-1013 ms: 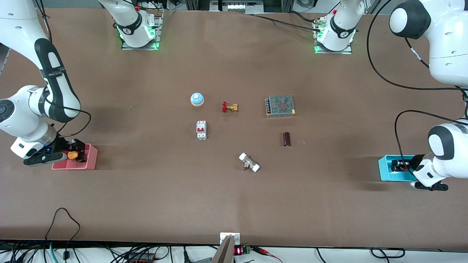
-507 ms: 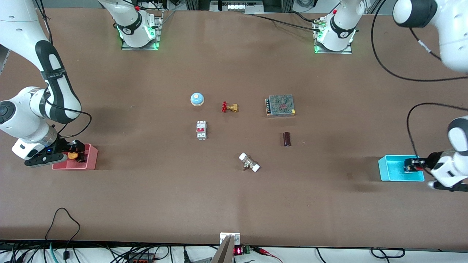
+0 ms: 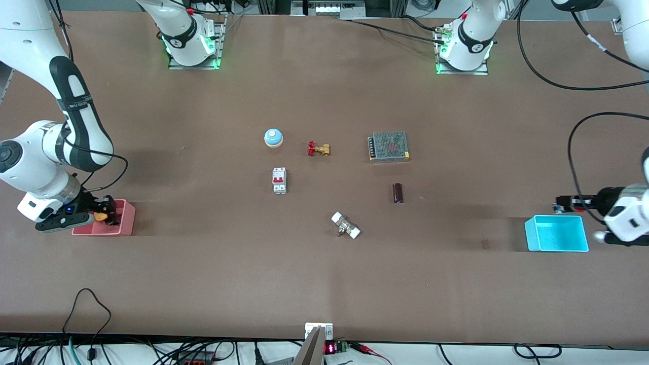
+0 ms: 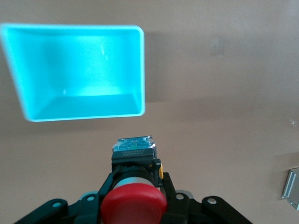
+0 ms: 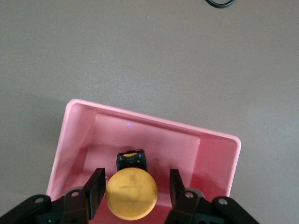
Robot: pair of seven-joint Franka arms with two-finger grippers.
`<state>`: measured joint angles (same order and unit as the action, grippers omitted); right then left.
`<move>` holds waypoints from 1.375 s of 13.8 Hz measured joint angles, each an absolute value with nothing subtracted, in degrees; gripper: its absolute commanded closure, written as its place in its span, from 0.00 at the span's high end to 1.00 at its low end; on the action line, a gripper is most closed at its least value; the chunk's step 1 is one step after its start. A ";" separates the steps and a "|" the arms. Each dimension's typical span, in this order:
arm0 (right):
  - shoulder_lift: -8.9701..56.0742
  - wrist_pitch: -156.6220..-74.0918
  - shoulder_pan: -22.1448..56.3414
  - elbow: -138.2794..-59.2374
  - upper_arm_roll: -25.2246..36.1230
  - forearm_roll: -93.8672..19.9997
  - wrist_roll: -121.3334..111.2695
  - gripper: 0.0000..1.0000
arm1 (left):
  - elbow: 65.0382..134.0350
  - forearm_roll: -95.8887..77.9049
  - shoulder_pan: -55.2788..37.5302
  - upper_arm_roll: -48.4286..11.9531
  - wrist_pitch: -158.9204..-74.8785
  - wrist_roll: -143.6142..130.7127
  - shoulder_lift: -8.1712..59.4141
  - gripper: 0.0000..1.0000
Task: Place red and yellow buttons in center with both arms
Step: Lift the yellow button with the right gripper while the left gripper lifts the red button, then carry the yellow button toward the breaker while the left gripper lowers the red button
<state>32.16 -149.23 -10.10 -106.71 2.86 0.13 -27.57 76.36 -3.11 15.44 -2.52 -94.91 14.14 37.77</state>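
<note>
The red button (image 4: 134, 203) is clamped in my left gripper (image 4: 135, 184), lifted in the air over the bare table just beside the blue bin (image 4: 140, 70). In the front view this gripper (image 3: 564, 205) and the red button (image 3: 577, 202) show at the left arm's end. The yellow button (image 5: 131, 193) stands in the pink bin (image 5: 154, 135). My right gripper (image 5: 135, 176) is down in that bin, its fingers open on either side of the cap. In the front view the yellow button (image 3: 101, 216) shows at the right gripper (image 3: 107, 213).
Around the bare centre (image 3: 334, 185) lie a blue dome bell (image 3: 273, 137), a red-handled brass valve (image 3: 318, 149), a mesh power supply (image 3: 389, 146), a white circuit breaker (image 3: 279, 180), a dark cylinder (image 3: 398, 193) and a white-ended fitting (image 3: 346, 225).
My left gripper has lifted the red button out of the blue bin and moved off it, away from the front camera. My right gripper has sunk slightly around the yellow button.
</note>
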 measured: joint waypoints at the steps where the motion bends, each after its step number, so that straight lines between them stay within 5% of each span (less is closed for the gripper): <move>1: 32.20 -149.23 -10.11 -106.71 2.82 0.13 -27.70 0.44 | 78.48 -3.12 15.39 -3.44 -96.73 12.93 37.72 0.33; 4: 32.30 -149.23 -10.13 -106.72 2.75 0.11 -27.87 0.35 | 87.23 -3.13 14.62 -5.69 -104.10 8.86 35.03 0.33; 11: 31.55 -147.61 -10.46 -105.67 2.69 0.09 -30.42 0.31 | 102.54 -3.14 12.64 -8.47 -116.17 4.38 29.44 0.32; 16: 18.64 -121.12 -10.69 -99.74 -0.30 -0.82 -29.03 0.30 | 110.91 -3.14 11.83 -10.04 -125.11 2.49 27.85 0.32; 19: 13.85 -115.03 -9.82 -99.95 -7.10 -0.98 -16.26 0.30 | 116.98 -3.14 11.79 -10.91 -131.84 1.92 26.55 0.34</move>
